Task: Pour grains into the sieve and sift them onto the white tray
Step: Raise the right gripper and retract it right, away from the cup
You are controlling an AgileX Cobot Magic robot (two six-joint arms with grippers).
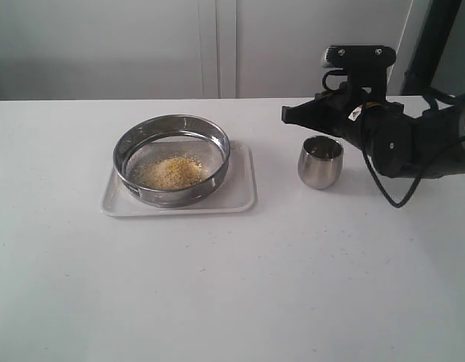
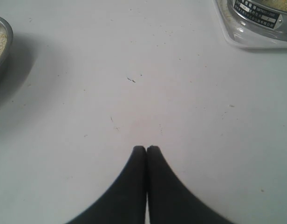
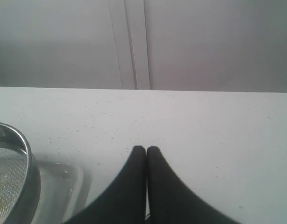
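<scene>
The round steel sieve (image 1: 172,154) stands on the white tray (image 1: 236,197) left of the table's middle. A heap of yellow and pale grains (image 1: 170,172) lies on its mesh. My right gripper (image 1: 287,115) is shut and empty, hovering above the table behind a small steel cup (image 1: 321,161), to the right of the tray. From the right wrist, the shut tips (image 3: 146,148) point past the sieve's rim (image 3: 22,172) and the tray's corner (image 3: 64,184). My left gripper (image 2: 146,148) is shut on nothing over bare table, with the sieve (image 2: 260,14) and tray (image 2: 248,39) ahead of it.
A steel container's rim with pale grains inside (image 2: 0,44) shows at the edge of the left wrist view. A white wall (image 1: 217,45) runs behind the table. The left arm does not appear in the exterior view.
</scene>
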